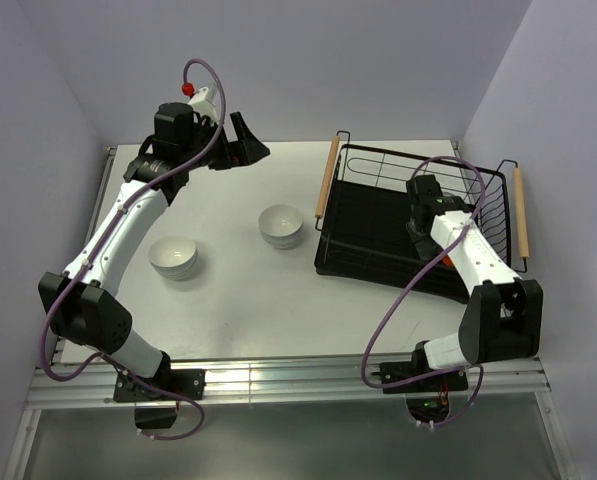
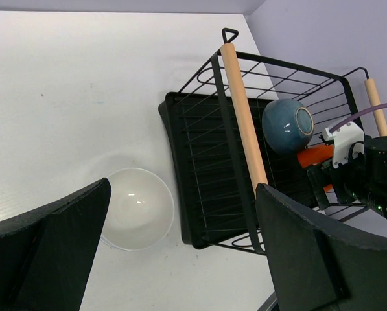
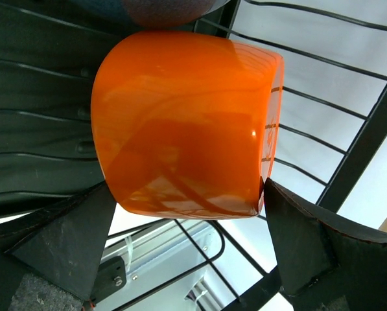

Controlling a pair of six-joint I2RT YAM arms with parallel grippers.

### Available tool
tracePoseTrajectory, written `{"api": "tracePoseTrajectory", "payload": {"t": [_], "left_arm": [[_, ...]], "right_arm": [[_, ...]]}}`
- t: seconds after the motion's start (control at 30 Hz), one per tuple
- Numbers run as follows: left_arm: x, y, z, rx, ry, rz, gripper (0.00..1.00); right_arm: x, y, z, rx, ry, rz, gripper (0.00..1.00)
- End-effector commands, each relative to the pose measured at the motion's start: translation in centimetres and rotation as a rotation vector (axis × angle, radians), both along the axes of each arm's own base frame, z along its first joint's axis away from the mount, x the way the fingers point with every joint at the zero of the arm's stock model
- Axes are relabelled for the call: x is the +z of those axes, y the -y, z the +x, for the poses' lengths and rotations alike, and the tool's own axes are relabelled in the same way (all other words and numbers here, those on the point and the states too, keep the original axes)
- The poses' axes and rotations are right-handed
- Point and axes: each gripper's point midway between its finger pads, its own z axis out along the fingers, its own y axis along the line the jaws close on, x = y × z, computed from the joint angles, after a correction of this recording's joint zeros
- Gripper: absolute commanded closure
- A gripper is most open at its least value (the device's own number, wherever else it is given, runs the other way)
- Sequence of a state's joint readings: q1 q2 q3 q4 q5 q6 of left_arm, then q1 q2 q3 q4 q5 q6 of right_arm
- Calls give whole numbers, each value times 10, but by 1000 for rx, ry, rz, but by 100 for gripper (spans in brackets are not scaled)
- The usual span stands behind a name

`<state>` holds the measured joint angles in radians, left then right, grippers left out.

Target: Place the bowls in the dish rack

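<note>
The black wire dish rack [image 1: 363, 215] with wooden handles stands at the right of the table. My right gripper [image 1: 424, 243] is down inside it, open around the orange bowl [image 3: 187, 123], which lies on its side with a finger at each lower edge. The dark blue bowl [image 2: 287, 125] rests on its side just beyond the orange bowl [image 2: 315, 155]. White bowls stand on the table at the centre [image 1: 281, 225] and left [image 1: 174, 257]; each may be a stack. My left gripper [image 1: 246, 140] hovers open and empty at the table's back, high above the centre white bowl [image 2: 138, 207].
The rack's near wooden handle [image 2: 244, 116] and tall wire walls [image 3: 349, 129] surround the right gripper. Purple walls close in the table at the back and both sides. The right arm [image 2: 368, 175] reaches over the rack's front edge.
</note>
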<state>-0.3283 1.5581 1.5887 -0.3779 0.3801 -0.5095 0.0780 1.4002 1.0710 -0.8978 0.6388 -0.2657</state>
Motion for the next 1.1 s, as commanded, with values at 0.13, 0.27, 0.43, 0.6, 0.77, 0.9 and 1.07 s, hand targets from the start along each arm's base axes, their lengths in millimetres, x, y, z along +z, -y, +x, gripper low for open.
{"api": "tracePoseTrajectory", "payload": {"t": [0.13, 0.27, 0.43, 0.6, 0.77, 0.9, 1.07], "left_arm": [[30, -2, -6, -14, 81, -42, 1], [30, -1, -6, -21, 76, -49, 1], [29, 1, -6, -33, 68, -56, 1], [31, 0, -7, -32, 72, -61, 1], [36, -3, -9, -28, 100, -58, 1], [39, -10, -12, -31, 117, -43, 1], [32, -30, -5, 5, 111, -16, 1]], "right_arm": [[8, -9, -6, 17, 4, 17, 0], [8, -13, -11, 42, -25, 41, 0], [9, -18, -17, 73, -56, 68, 0], [13, -23, -16, 80, -47, 98, 0], [32, -29, -6, 94, 18, 136, 0], [72, -35, 12, 119, 143, 171, 0], [118, -38, 32, 144, 274, 190, 0]]}}
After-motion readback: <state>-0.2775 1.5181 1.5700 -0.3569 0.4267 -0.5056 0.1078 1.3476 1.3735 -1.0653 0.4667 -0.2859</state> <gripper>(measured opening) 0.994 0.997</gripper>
